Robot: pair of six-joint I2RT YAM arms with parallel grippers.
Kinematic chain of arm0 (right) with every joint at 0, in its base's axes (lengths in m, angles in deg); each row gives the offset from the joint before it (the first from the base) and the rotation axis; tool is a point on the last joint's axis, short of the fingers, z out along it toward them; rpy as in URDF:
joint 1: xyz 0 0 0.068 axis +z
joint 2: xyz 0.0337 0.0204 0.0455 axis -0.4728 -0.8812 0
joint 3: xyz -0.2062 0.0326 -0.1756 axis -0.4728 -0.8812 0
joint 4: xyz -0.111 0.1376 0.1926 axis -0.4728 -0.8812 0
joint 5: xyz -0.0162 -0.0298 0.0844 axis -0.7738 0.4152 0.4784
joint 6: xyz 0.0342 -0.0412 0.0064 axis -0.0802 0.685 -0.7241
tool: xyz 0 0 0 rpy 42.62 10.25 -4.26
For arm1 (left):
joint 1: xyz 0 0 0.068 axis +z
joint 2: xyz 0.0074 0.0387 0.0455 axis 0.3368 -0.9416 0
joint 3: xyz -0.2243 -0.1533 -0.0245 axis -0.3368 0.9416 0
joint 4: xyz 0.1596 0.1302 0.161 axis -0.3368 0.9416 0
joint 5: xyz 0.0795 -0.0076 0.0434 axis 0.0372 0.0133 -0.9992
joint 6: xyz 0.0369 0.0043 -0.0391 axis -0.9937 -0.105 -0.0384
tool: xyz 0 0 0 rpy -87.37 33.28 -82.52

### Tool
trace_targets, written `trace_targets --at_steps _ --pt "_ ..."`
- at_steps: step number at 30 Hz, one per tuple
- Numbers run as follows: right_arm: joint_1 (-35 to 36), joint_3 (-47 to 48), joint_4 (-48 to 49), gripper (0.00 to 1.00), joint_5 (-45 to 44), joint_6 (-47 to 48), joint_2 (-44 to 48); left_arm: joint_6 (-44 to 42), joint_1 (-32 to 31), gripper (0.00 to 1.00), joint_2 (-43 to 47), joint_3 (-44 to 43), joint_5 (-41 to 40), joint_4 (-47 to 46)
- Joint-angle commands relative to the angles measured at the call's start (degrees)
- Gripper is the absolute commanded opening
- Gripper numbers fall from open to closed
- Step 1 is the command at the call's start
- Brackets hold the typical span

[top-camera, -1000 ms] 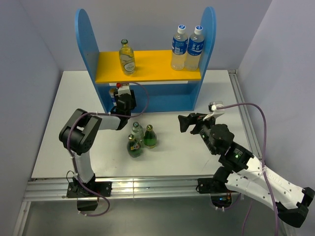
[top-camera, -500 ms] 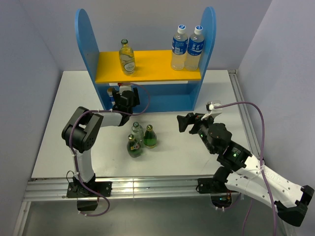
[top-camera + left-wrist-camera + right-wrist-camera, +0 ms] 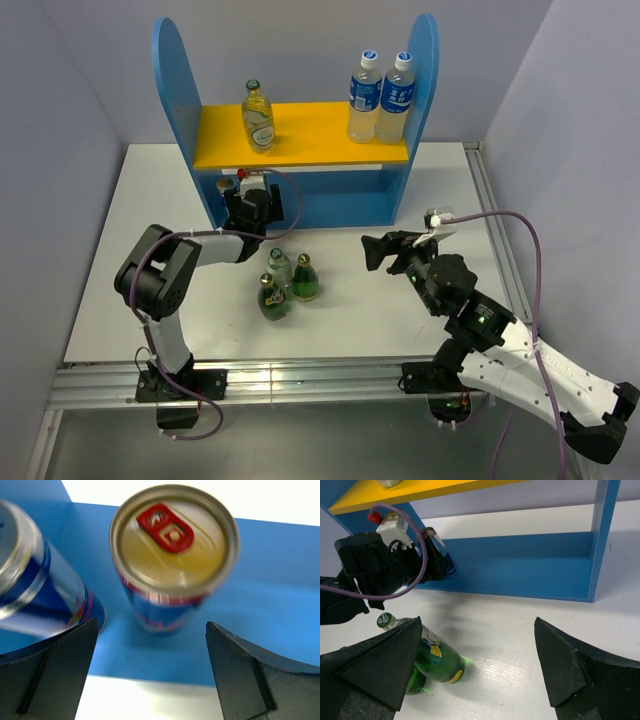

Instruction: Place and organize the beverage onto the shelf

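My left gripper [image 3: 248,195] stands open at the front of the blue shelf's [image 3: 176,85] lower level. In the left wrist view its jaws [image 3: 152,680] are apart just short of an upright blue-and-silver can [image 3: 172,555] on the blue board, not touching it. A second can [image 3: 35,580] stands to its left. One clear glass bottle [image 3: 257,116] stands on the yellow upper board [image 3: 310,135]. On the table stand another clear glass bottle [image 3: 279,265] and two green bottles [image 3: 305,280] [image 3: 272,298]. My right gripper [image 3: 385,250] hangs open and empty right of them [image 3: 480,665].
Two taller plastic bottles with blue labels [image 3: 381,97] stand at the right end of the yellow board. The left arm [image 3: 375,570] and its cable lie between the table bottles and the shelf. A metal rail [image 3: 300,380] runs along the near table edge.
My left gripper has gone from half open to wide open, letting go of the can on the lower shelf level. The right arm has barely shifted.
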Motion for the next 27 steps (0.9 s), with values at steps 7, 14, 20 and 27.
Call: trace_targets --at_steps 7,14,20,27 --pt "0.3 -0.3 1.6 1.00 1.4 -0.3 2.2 1.6 -4.1 0.95 9.1 4.9 -1.8 1.6" --pt "0.3 -0.4 1.4 1.00 1.9 -0.7 3.3 2.1 -7.8 0.95 14.4 6.8 -6.0 6.1" --pt "0.3 -0.8 1.2 1.00 2.1 -0.9 4.1 0.7 -9.5 0.96 21.4 6.6 -5.8 9.1" --pt "0.4 -0.4 1.0 1.00 1.6 -0.7 4.1 -2.1 -11.3 0.95 29.5 2.4 -1.7 16.9"
